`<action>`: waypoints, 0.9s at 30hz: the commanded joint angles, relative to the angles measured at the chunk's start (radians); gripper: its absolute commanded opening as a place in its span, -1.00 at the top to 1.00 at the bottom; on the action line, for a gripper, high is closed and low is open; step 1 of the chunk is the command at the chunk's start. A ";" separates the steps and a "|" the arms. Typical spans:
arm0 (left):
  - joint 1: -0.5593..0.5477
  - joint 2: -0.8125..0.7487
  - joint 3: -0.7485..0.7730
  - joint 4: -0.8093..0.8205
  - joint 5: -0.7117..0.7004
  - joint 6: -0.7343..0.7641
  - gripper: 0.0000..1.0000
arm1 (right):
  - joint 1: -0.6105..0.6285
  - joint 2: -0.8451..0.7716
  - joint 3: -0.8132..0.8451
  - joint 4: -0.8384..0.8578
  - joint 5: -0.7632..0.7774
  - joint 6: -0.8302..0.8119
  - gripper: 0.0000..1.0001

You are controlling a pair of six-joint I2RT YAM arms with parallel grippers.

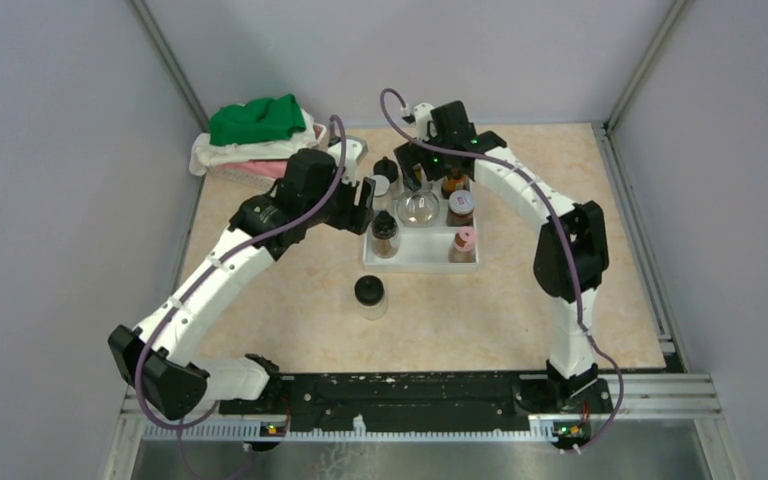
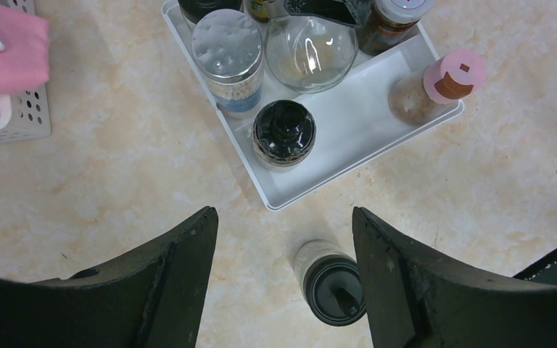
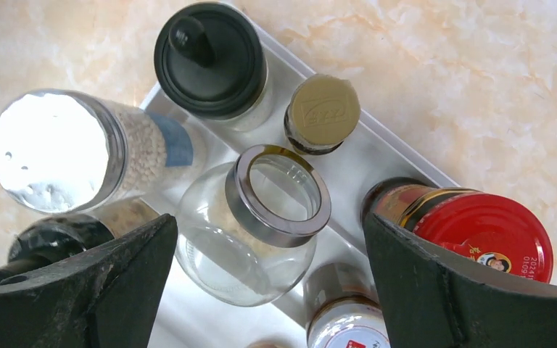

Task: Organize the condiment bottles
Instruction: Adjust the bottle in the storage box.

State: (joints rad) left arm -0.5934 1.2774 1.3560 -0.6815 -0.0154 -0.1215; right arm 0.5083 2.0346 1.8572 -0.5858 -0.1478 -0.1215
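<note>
A white stepped tray [image 1: 422, 252] holds several condiment bottles: a round clear jar with a silver ring [image 1: 418, 208], a silver-topped shaker [image 1: 380, 186], a pink-capped bottle [image 1: 465, 240] and a red-capped bottle [image 1: 454, 178]. One black-capped jar [image 1: 370, 294] stands alone on the table in front of the tray. My left gripper [image 1: 365, 203] is open and empty at the tray's left edge; the lone jar [image 2: 331, 283] shows below, by its right finger. My right gripper [image 1: 418, 172] is open and empty above the tray's back, over the round jar [image 3: 272, 217].
A white perforated basket [image 1: 228, 165] with green, white and pink cloths stands at the back left, close to the left arm; it also shows in the left wrist view [image 2: 14, 109]. Grey walls enclose the marbled table on three sides.
</note>
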 commanded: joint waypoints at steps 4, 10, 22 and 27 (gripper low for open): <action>-0.002 -0.056 0.008 0.016 0.003 0.000 -0.50 | 0.024 -0.167 -0.086 0.148 0.141 0.229 -0.97; -0.003 -0.091 0.008 0.004 0.010 -0.009 -0.50 | -0.127 -0.313 -0.205 0.294 -0.178 0.518 -0.95; -0.004 -0.160 -0.024 -0.010 0.048 -0.038 -0.50 | -0.029 -0.198 -0.053 0.057 -0.010 0.414 -0.64; -0.004 -0.154 -0.023 -0.018 0.049 -0.031 -0.50 | 0.062 -0.055 0.126 -0.078 0.095 0.403 -0.60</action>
State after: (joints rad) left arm -0.5938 1.1324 1.3380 -0.7078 0.0151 -0.1463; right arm 0.5190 1.8912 1.8351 -0.5343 -0.1799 0.3134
